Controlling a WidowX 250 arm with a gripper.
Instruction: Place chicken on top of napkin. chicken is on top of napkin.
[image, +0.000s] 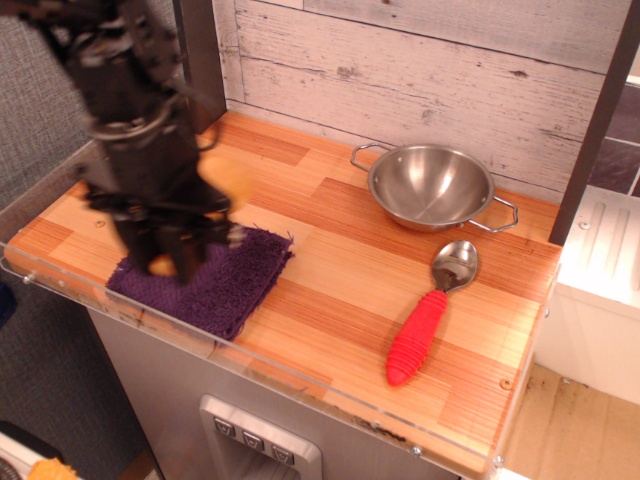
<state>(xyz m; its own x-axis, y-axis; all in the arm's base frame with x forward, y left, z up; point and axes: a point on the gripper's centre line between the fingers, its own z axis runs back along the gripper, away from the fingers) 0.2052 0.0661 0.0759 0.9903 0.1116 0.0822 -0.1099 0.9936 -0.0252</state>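
At the left of the frame I have the gripper (165, 258) over the napkin (215, 280), its image blurred. A small yellow-orange patch at the fingers (186, 262) is probably the chicken (160, 266), so I judge it is held between them, though I cannot tell how wide they stand. I judge this the carry step nearly done; next I need to lower gently and let go over the cloth's middle. The napkin is dark purple, knitted, with frayed edges. To the right on the striped wooden surface (340, 290) sit a shiny steel bowl (431, 186) with wire handles, and a spoon (430, 315) with a ribbed red grip.
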